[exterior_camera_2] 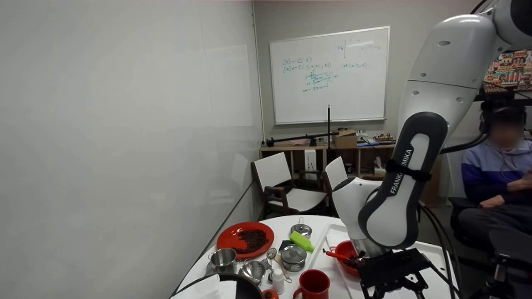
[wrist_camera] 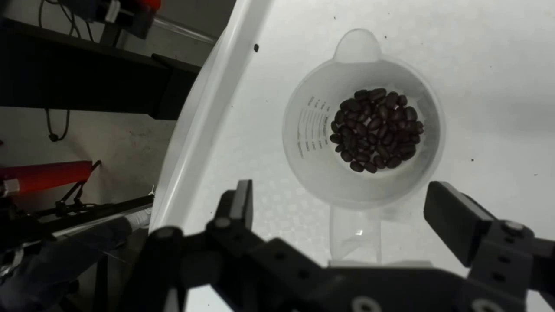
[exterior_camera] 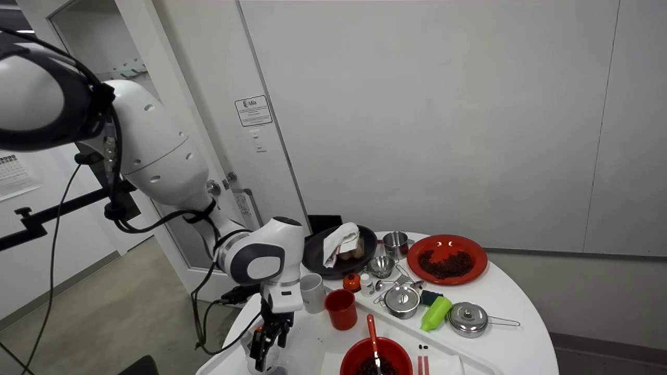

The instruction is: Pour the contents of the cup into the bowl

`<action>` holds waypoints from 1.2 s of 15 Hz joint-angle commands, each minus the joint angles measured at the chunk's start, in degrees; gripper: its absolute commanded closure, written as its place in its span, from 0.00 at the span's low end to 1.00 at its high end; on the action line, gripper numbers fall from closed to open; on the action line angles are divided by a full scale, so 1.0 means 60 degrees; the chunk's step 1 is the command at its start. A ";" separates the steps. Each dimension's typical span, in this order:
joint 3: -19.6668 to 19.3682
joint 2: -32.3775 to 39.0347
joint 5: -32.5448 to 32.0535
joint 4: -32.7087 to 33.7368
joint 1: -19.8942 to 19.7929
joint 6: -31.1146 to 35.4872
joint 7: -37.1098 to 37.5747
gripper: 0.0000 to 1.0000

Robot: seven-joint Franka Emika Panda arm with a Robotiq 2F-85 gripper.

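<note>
A clear measuring cup (wrist_camera: 310, 169) with dark beans (wrist_camera: 376, 130) in it stands upright on the white tray (wrist_camera: 277, 203) in the wrist view. My gripper (wrist_camera: 340, 206) is open around its handle, one finger on each side, both apart from it. In an exterior view my gripper (exterior_camera: 270, 354) points down at the tray's near left. The small red cup (exterior_camera: 342, 311) stands right of it, upright; its contents do not show. It also shows in an exterior view with a side handle (exterior_camera_2: 314, 284). The red bowl (exterior_camera: 350, 358) holds dark bits and a red-handled spoon (exterior_camera: 372, 328).
A grey mug (exterior_camera: 312, 294) stands between gripper and red cup. Behind are a black pan (exterior_camera: 318, 260), steel pots (exterior_camera: 402, 299), a steel cup (exterior_camera: 396, 244), a green bottle (exterior_camera: 436, 312) and a red plate (exterior_camera: 443, 242). The tray's raised edge (wrist_camera: 204, 130) runs beside the measuring cup.
</note>
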 commanded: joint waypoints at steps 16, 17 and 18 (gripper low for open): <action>0.0011 0.0107 0.1524 -0.0705 -0.0398 0.1524 -0.0776 0.00; 0.0003 0.0107 0.1570 -0.0762 -0.0419 0.1584 -0.0790 0.00; 0.0004 0.0109 0.1608 -0.0803 -0.0445 0.1624 -0.0806 0.01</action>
